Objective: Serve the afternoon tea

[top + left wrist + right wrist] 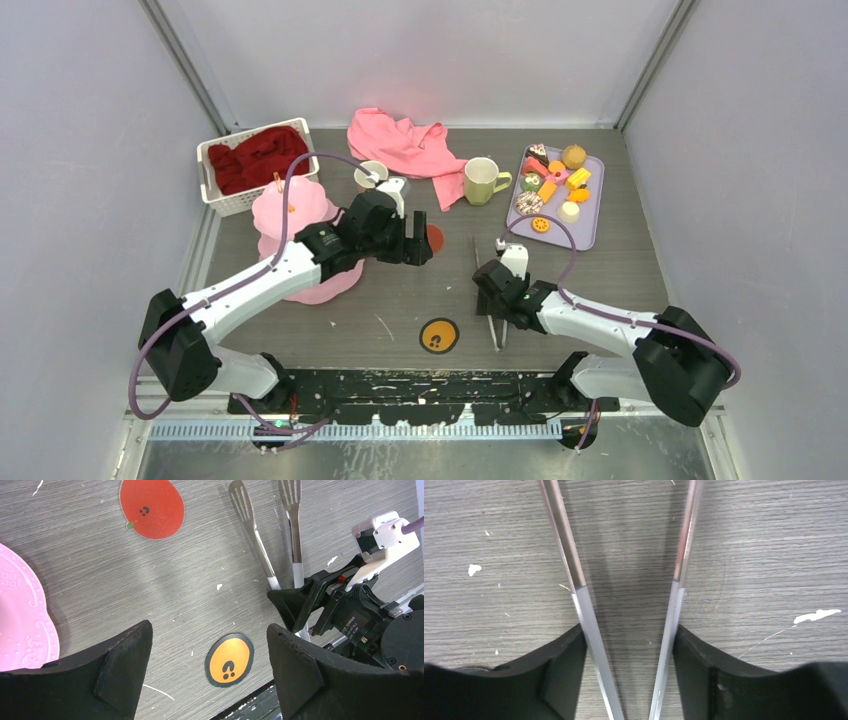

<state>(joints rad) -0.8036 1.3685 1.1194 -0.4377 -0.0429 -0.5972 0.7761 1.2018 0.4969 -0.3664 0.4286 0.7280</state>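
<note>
The pink cake stand (292, 208) stands at the left, partly behind my left arm; its scalloped edge (20, 615) shows in the left wrist view. My left gripper (418, 250) (209, 630) hangs open and empty over the table, right of the stand. A white mug (372, 175) and a yellow-green mug (482, 181) stand at the back. Toy pastries and fruits (552, 182) lie on a lilac tray (590, 228). Metal tongs (478, 262) (260, 550) (569, 555) lie mid-table. My right gripper (492, 308) (630, 630) straddles their handle end, one finger against each arm.
A white basket with red cloth (255, 165) sits at the back left and a pink cloth (400, 145) at the back centre. A red sticker (433, 238) (150, 507) and an orange sticker (438, 335) (229, 659) lie flat on the table.
</note>
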